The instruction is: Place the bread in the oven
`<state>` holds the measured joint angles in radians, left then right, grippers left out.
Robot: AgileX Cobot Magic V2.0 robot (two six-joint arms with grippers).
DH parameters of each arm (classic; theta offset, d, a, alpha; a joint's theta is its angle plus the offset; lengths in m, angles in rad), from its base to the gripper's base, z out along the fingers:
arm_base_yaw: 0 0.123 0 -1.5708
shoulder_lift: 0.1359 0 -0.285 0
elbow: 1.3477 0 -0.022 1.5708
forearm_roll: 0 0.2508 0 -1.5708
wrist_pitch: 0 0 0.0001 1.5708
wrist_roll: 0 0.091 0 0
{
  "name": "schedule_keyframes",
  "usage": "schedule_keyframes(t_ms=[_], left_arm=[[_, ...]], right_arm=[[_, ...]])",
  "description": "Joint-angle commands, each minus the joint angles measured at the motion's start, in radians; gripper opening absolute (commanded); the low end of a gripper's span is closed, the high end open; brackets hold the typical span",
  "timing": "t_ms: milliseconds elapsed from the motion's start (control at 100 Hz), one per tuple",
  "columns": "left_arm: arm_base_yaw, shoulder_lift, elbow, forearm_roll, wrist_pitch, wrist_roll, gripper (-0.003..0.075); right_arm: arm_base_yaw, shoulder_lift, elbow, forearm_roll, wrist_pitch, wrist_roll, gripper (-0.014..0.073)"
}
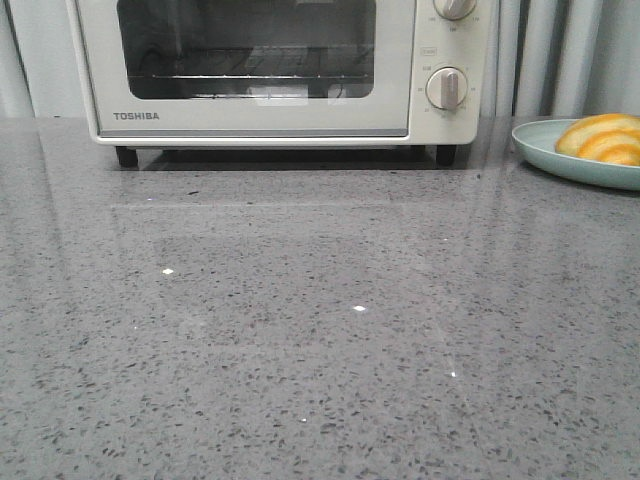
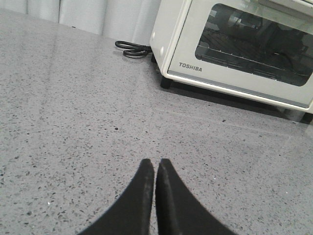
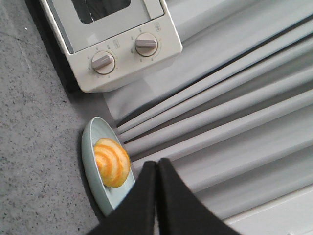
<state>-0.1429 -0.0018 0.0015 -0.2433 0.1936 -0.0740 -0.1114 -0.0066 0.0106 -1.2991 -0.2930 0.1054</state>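
Grey speckled countertop [image 1: 300,350], oven [image 1: 270,70] at back, teal plate [image 1: 545,150] far right, black cord [image 2: 132,49] beside oven.

The oven [image 1: 270,70] is cut off at the top edge of the front view, with 1 knob [image 1: 455,8] half gone. At the right edge, the plate [image 1: 545,150] and the bread [image 1: 602,138] are cropped. Knob markings are too small to read.

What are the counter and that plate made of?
The counter looks like polished speckled grey stone or quartz: it mirrors the oven and lights. The plate under the bread looks like glazed pale teal ceramic, possibly plastic, with a smooth, soft sheen.
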Motion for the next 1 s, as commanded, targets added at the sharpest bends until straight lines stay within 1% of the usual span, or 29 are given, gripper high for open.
schedule_keyframes(t_ms=[0, 50, 100, 150, 180, 230, 260, 270, 280, 290, 310, 320, 360, 390, 410, 430, 460, 510, 640, 740, 800, 860, 940, 990], left_arm=[[-0.002, -0.027, 0.021, -0.011, -0.088, -0.008, -0.0021], [-0.002, -0.027, 0.021, -0.011, -0.095, -0.008, -0.0021], [-0.002, -0.027, 0.021, -0.011, -0.108, -0.008, -0.0021], [-0.002, -0.027, 0.021, -0.011, -0.126, -0.008, -0.0021], [-0.002, -0.027, 0.021, -0.011, -0.136, -0.008, -0.0021], [-0.002, -0.027, 0.021, -0.011, -0.155, -0.008, -0.0021], [-0.002, -0.027, 0.021, -0.011, -0.17, -0.008, -0.0021], [-0.002, -0.027, 0.021, -0.011, -0.179, -0.008, -0.0021], [-0.002, -0.027, 0.021, -0.011, -0.184, -0.008, -0.0021], [-0.002, -0.027, 0.021, -0.011, -0.194, -0.008, -0.0021], [-0.002, -0.027, 0.021, -0.011, -0.202, -0.008, -0.0021], [-0.002, -0.027, 0.021, -0.011, -0.212, -0.008, -0.0021], [-0.002, -0.027, 0.021, -0.011, -0.238, -0.008, -0.0021], [-0.002, -0.027, 0.021, -0.011, -0.254, -0.008, -0.0021], [-0.002, -0.027, 0.021, -0.011, -0.264, -0.008, -0.0021], [-0.002, -0.027, 0.021, -0.011, -0.273, -0.008, -0.0021], [-0.002, -0.027, 0.021, -0.011, -0.285, -0.008, -0.0021], [-0.002, -0.027, 0.021, -0.011, -0.296, -0.008, -0.0021], [-0.002, -0.027, 0.021, -0.011, -0.324, -0.008, -0.0021], [-0.002, -0.027, 0.021, -0.011, -0.328, -0.008, -0.0021], [-0.002, -0.027, 0.021, -0.011, -0.33, -0.008, -0.0021], [-0.002, -0.027, 0.021, -0.011, -0.337, -0.017, -0.0021], [-0.002, -0.027, 0.021, -0.03, -0.337, -0.068, -0.0021], [-0.002, -0.027, 0.021, -0.045, -0.334, -0.07, -0.0021]], right_arm=[[-0.004, -0.021, 0.007, 0.008, -0.047, 0.0, -0.0048], [-0.004, -0.021, 0.007, 0.01, -0.087, 0.005, -0.0048], [-0.004, -0.021, 0.007, 0.042, -0.161, 0.065, -0.0048], [-0.004, -0.021, 0.014, 0.088, -0.267, 0.248, -0.0048], [-0.004, -0.021, 0.017, 0.099, -0.338, 0.311, -0.0048], [-0.004, -0.021, 0.015, 0.118, -0.38, 0.386, -0.0048], [-0.004, -0.021, 0.015, 0.151, -0.377, 0.477, -0.0048], [-0.004, -0.021, 0.015, 0.174, -0.373, 0.535, -0.0048], [-0.004, -0.021, 0.015, 0.188, -0.362, 0.566, -0.0048], [-0.004, -0.021, 0.015, 0.203, -0.354, 0.633, -0.0048], [-0.004, -0.021, 0.015, 0.251, -0.323, 0.703, -0.0048], [-0.004, -0.021, 0.012, 0.281, -0.295, 0.774, -0.0048], [-0.004, -0.021, 0.012, 0.348, -0.208, 0.956, -0.0048], [-0.004, -0.021, 0.011, 0.415, -0.118, 1.04, -0.0048], [-0.004, -0.021, 0.011, 0.457, -0.087, 1.081, -0.0048], [-0.004, -0.021, 0.011, 0.486, -0.045, 1.101, -0.0048], [-0.004, -0.021, 0.011, 0.563, 0.002, 1.103, -0.0048], [-0.004, -0.021, 0.011, 0.635, 0.03, 1.103, -0.0048], [-0.004, -0.021, 0.013, 0.638, 0.017, 1.103, -0.0048], [-0.004, -0.021, 0.013, 0.634, -0.08, 1.12, -0.0048], [-0.004, -0.021, 0.013, 0.643, -0.077, 1.12, -0.0048], [-0.004, -0.021, 0.011, 0.69, -0.073, 1.123, -0.0048], [-0.004, -0.021, 0.009, 0.693, -0.065, 1.123, -0.0048], [-0.004, -0.019, 0.009, 0.693, -0.063, 1.123, -0.0048]])
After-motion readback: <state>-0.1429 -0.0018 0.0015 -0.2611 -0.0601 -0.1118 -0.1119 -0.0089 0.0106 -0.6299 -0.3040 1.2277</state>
